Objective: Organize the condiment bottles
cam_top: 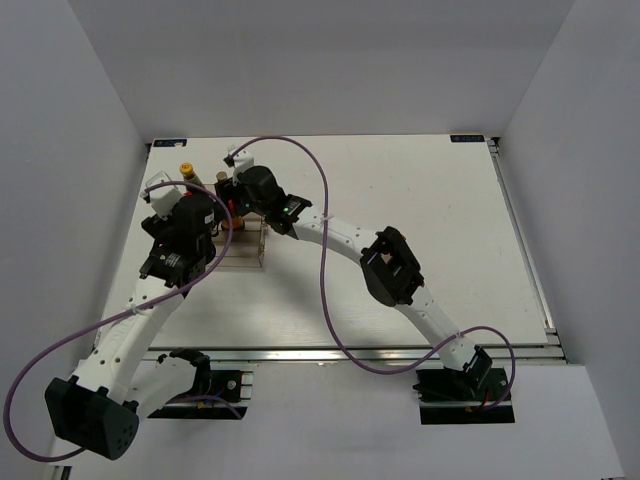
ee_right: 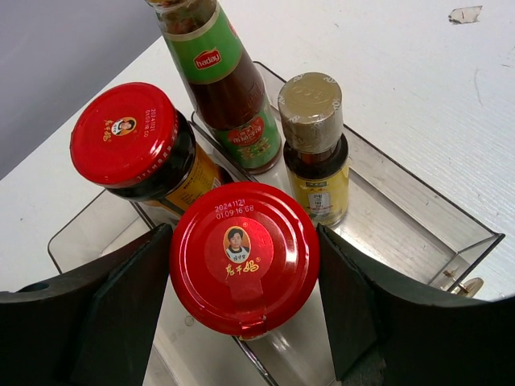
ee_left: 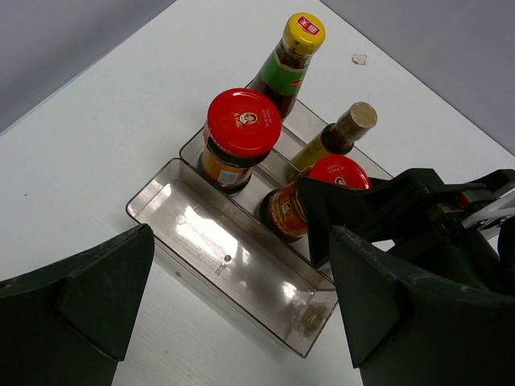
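Note:
A clear tiered rack [ee_left: 209, 241] holds a red-lidded jar [ee_left: 243, 122], a yellow-capped green-labelled bottle [ee_left: 302, 36] and a slim yellowish bottle [ee_left: 354, 121]. In the right wrist view my right gripper [ee_right: 244, 273] is shut on a second red-lidded jar [ee_right: 244, 257], with a finger touching each side of its lid, over the rack's middle step [ee_right: 418, 217]. The first jar [ee_right: 125, 135], the green-labelled bottle [ee_right: 221, 72] and the yellowish bottle [ee_right: 314, 112] stand behind it. My left gripper [ee_left: 241, 297] is open and empty above the rack's front step. The pink-capped and dark-capped bottles are not visible.
The rack [cam_top: 245, 255] sits at the table's far left, close to the left wall, with both arms crowded over it. A small scrap [ee_left: 359, 58] lies on the table beyond the rack. The right arm's purple cable [cam_top: 322, 250] loops across the middle.

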Tool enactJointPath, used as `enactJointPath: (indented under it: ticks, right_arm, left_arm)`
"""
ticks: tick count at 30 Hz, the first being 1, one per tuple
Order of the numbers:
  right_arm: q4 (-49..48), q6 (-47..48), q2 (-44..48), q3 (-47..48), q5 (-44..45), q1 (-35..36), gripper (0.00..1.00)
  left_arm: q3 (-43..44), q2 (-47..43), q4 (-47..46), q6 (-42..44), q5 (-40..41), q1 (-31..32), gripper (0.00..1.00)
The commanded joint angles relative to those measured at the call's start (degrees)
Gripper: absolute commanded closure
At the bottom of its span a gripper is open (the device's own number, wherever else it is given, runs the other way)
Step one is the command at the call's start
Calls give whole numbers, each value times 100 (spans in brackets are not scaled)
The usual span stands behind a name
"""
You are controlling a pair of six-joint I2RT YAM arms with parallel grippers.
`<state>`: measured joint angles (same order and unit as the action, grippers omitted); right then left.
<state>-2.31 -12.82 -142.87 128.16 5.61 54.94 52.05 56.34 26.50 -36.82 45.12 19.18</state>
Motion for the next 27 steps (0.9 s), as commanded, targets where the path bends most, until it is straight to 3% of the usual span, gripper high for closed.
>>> enactJointPath:
  ticks: [1, 4, 8, 18, 23, 27]
  right_arm:
    - [-833, -37, 303, 158, -50, 26, 37]
    - [-798, -10, 540, 17, -200, 17, 20]
    - [-824, -27, 830, -282, -332, 26, 11]
    - [-894, 25, 1515, -730, -508, 26, 11]
    - [-1305, 52, 2550, -1888, 87, -18, 11]
    - [-1861, -465, 3580, -3959, 485, -290, 11]
  left_arm:
    - [-37, -44, -84, 52, -74, -37, 2]
    - [-11, -70, -31, 87, -21, -37, 2]
    - [-2, -140, -57, 61, -153, -37, 2]
    - [138, -220, -101, 175, -495, -37, 2]
    - [174, -254, -268, 306, -952, -37, 2]
    - [86, -211, -645, 535, -2047, -28, 2]
